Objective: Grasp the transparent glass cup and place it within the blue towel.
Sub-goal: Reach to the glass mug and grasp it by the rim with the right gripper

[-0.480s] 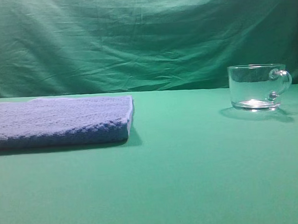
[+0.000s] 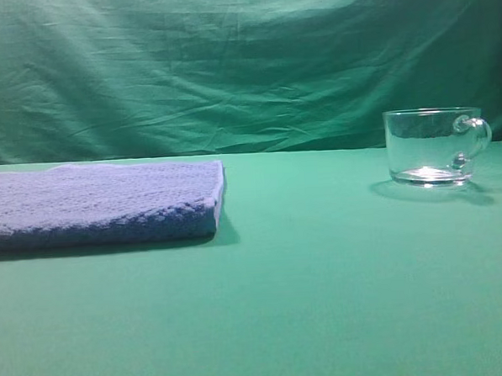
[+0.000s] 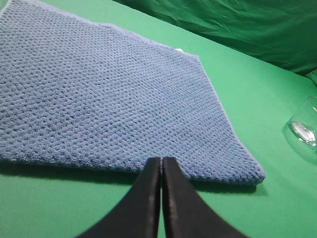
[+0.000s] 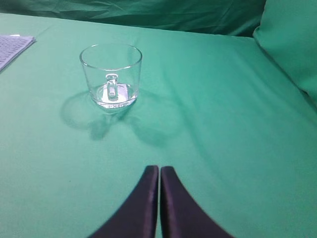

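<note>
Right tool (image 4: 159, 171) closed, well short of glass cup (image 4: 111, 76); towel (image 2: 100, 200) apart.

One transparent glass cup (image 2: 434, 145) stands on the green tabletop (image 2: 324, 294), and it has one loop handle (image 2: 475, 134). One blue towel (image 2: 100, 203) lies folded there. Two end effectors show in the wrist views, one left end effector (image 3: 161, 166) and one right end effector (image 4: 159, 173), each with two dark fingers pressed together.

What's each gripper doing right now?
Left gripper: shut, holding nothing.
Right gripper: shut, holding nothing, short of the glass cup.
</note>
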